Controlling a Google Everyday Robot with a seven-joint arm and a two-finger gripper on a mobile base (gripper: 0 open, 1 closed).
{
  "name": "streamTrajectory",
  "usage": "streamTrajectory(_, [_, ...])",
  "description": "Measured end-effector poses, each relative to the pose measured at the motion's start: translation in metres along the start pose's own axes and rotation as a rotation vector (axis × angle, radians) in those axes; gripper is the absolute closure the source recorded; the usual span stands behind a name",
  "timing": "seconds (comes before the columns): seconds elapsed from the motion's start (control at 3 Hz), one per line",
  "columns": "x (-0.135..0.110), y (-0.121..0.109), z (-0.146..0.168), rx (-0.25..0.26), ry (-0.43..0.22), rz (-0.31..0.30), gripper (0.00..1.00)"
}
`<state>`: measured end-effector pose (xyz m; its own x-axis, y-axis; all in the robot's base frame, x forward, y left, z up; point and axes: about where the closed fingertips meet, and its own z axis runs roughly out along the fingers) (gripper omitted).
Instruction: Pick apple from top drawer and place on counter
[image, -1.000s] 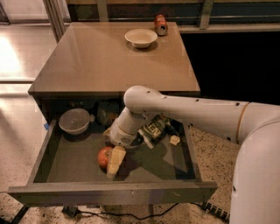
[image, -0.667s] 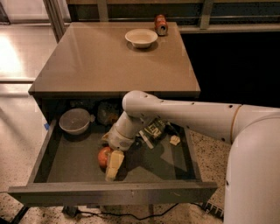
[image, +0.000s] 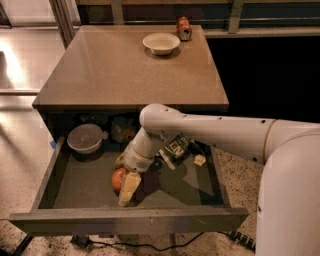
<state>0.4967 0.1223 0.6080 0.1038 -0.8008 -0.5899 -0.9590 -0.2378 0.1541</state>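
The top drawer is pulled out below the counter. The apple, red with orange patches, lies on the drawer floor near the front, left of centre. My gripper reaches down into the drawer from the right and sits right against the apple's right side. It partly covers the apple. The white arm stretches across the drawer's right half.
In the drawer are a grey lidded bowl at the back left, a dark snack bag under the arm and a small pale item at the right. On the counter stand a white bowl and a red soda can.
The arm and gripper have shifted slightly to the left, closer onto the apple. The apple lies where it was.
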Motion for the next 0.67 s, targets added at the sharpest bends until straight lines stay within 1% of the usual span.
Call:
streamTrajectory(0.33, [0.0000, 0.0000, 0.0000, 0.000, 0.000, 0.000, 0.41])
streamTrajectory(0.67, [0.0000, 0.0000, 0.0001, 0.000, 0.000, 0.000, 0.72])
